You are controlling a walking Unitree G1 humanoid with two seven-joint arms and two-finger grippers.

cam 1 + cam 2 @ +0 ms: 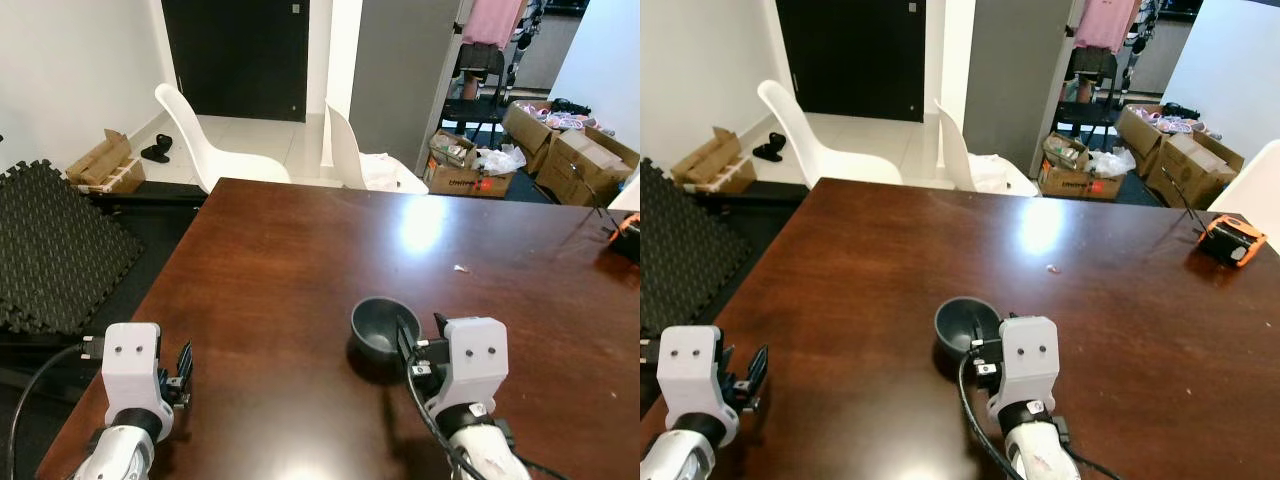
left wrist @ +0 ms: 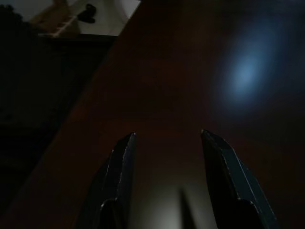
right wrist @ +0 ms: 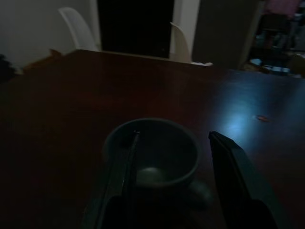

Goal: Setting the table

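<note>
A dark grey bowl (image 1: pixel 383 322) stands upright on the dark brown table (image 1: pixel 300 260), near its front middle. My right gripper (image 3: pixel 174 133) is open at the near side of the bowl. One finger (image 3: pixel 125 167) reaches over the bowl's inside and the other finger (image 3: pixel 233 167) lies outside its wall, so part of the rim sits between them. The bowl (image 3: pixel 152 152) looks empty in the right wrist view. My left gripper (image 2: pixel 167 134) is open over bare table at the front left corner, with nothing between its fingers; in the left eye view the left gripper (image 1: pixel 181 368) is far from the bowl.
Two white chairs (image 1: pixel 210 140) (image 1: pixel 350 150) stand at the table's far edge. An orange tape measure (image 1: pixel 1230 240) lies at the table's right side, and a small scrap (image 1: pixel 460 268) near the middle. Black foam mats (image 1: pixel 50 240) cover the floor on the left. Cardboard boxes (image 1: pixel 560 150) sit beyond.
</note>
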